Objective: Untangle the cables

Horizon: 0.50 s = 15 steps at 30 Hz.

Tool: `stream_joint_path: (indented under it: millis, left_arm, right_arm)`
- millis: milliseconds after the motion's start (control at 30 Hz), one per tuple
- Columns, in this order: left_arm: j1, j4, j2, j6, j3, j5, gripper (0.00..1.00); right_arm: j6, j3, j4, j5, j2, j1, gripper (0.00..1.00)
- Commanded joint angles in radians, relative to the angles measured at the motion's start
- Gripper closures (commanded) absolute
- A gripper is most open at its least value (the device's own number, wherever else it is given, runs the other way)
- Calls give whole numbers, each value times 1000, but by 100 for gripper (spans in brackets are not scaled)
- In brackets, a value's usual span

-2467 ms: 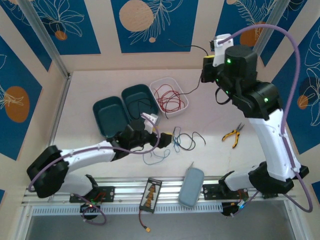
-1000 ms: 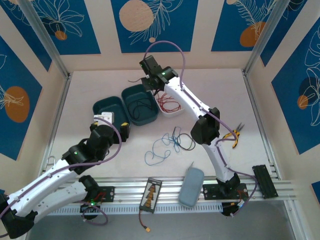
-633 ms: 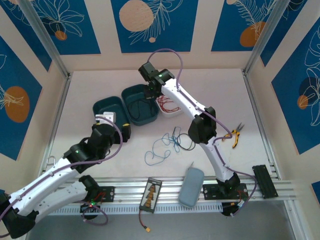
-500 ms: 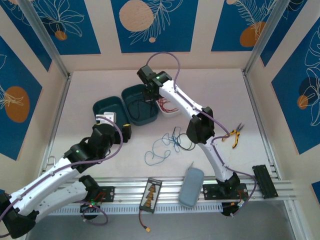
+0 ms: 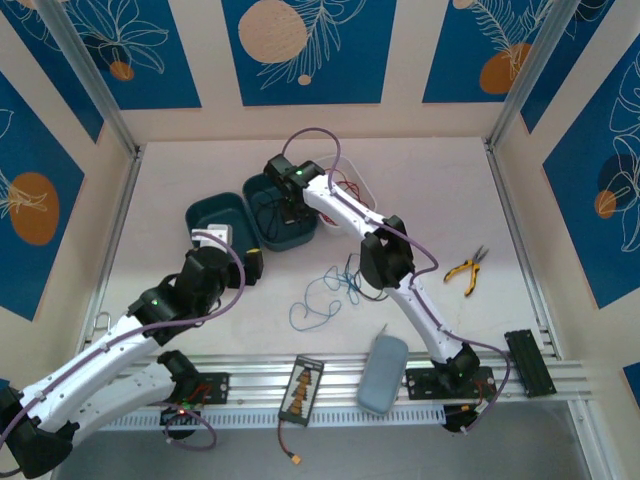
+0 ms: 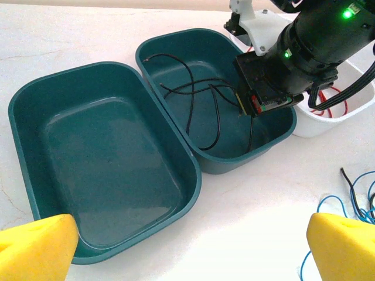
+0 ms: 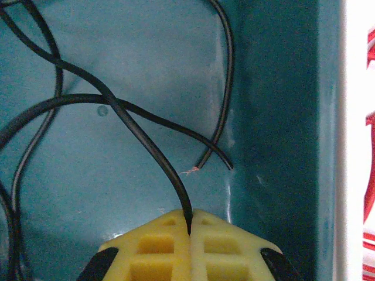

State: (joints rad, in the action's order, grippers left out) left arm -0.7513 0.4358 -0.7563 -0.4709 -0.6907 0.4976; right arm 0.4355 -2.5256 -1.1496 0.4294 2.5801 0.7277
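A thin black wire (image 7: 143, 137) is pinched between the closed yellow pads of the right gripper (image 7: 189, 225), which hangs over the right-hand dark teal plastic tray (image 6: 170, 44). From the pads, the held strand runs forward and to the left across the tray floor, so its long axis is slanted away from the claw, not in line with it. It crosses another black strand there, and two loose ends lie just ahead of the pads. The claw is placed close to the tray wall that faces the white plastic tray (image 6: 351, 111), where the red wires (image 7: 369, 193) are kept. The release is judged to depend on the wire hanging inside that wall. The left gripper (image 6: 188, 252) is spread wide and empty near the vacant teal tray (image 6: 35, 93), farther from the wire. A tangle of blue and black wires (image 5: 315, 300) is left on the table.
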Motion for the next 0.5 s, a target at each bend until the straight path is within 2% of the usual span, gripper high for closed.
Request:
stream_joint_path:
  millis: [0,333,467]
  left_arm:
    - [16,7,-2,-15,8,-13,0]
    - [28,6,-1,-14,-4,-23,0]
    - [46,30,-12,8,-51,-62,0]
  right_arm:
    - [-12,-50,-27,-6,-23,7,93]
    - [-29,28,-23,36,-202,32,62]
    - [-23,93,-10,48,-291,41,54]
